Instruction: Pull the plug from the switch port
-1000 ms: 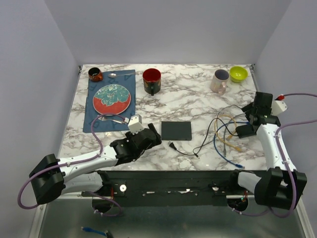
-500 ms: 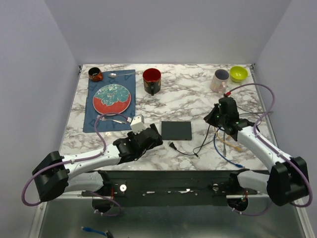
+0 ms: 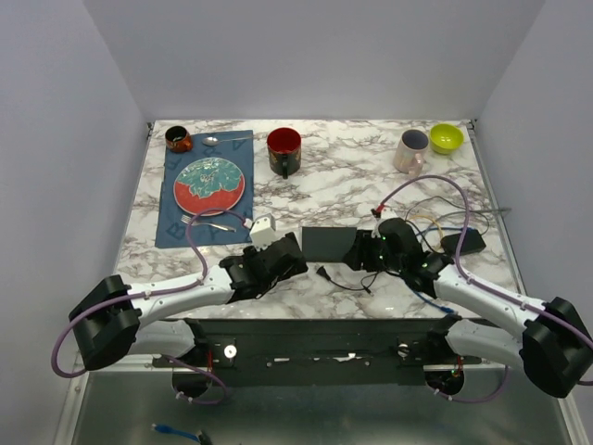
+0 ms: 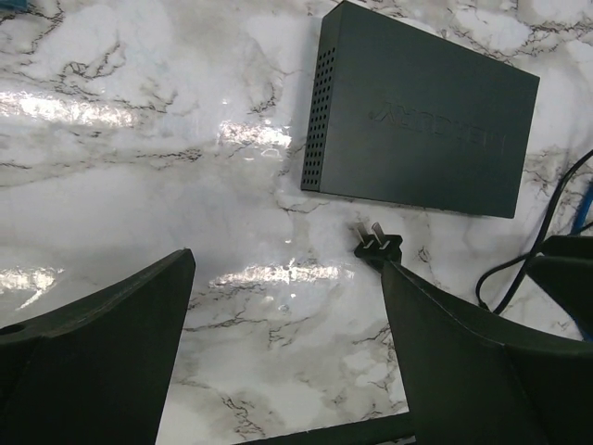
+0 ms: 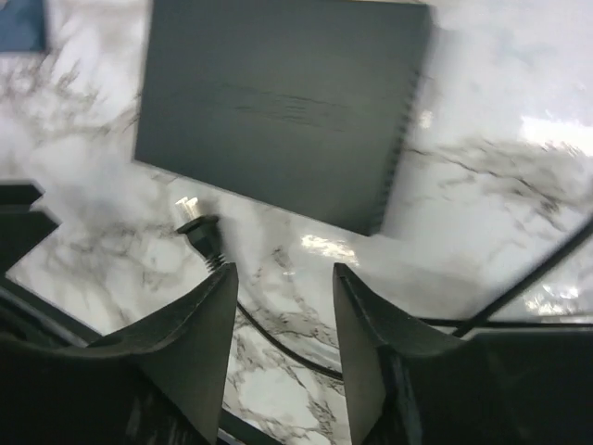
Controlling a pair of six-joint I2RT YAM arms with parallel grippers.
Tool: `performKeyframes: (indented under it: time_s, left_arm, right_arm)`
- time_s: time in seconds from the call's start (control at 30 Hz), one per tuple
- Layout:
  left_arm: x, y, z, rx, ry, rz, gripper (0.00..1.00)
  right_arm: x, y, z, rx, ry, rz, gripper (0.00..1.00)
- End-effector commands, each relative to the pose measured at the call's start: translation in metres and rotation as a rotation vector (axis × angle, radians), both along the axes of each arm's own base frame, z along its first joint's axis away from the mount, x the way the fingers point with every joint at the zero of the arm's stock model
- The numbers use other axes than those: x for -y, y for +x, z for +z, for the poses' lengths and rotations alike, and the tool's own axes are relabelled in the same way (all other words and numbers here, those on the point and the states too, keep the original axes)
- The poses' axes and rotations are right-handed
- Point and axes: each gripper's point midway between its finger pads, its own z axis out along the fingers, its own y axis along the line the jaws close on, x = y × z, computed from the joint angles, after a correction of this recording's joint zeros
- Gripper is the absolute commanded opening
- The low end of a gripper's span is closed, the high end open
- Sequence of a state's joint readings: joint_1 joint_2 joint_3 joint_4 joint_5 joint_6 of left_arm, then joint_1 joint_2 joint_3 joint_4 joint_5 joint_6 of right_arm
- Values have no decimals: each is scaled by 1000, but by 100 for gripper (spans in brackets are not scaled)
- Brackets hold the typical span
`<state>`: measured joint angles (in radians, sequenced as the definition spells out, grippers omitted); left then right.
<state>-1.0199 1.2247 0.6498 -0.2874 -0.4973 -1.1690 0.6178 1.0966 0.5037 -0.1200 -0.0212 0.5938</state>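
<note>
Right wrist view: right pincer [image 5: 283, 278] is apart and empty; switch box [image 5: 278, 102] lies ahead, plug [image 5: 199, 227] near one finger; left pincer [image 4: 287, 264] is wide apart.

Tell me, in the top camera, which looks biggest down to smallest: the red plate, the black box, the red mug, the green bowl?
1. red plate
2. black box
3. red mug
4. green bowl

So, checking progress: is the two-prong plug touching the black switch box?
No, the plug lies apart from the switch, with bare marble showing between them.
</note>
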Motion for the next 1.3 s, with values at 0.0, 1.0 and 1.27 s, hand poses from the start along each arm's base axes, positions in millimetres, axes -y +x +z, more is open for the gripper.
performKeyframes:
  time_s: [0.0,1.0,1.27]
  left_arm:
    - [-16,-1,2,19,-23,66,95]
    - [-32,-9,-1,32,-75,107,95]
    - [-22,-8,-4,20,-80,79,95]
  right_arm:
    - [-25,-4,15,127,-21,150,62]
    - [27,7,30,142,-434,-163,1]
    - [119,40,85,215,-502,-534,1]
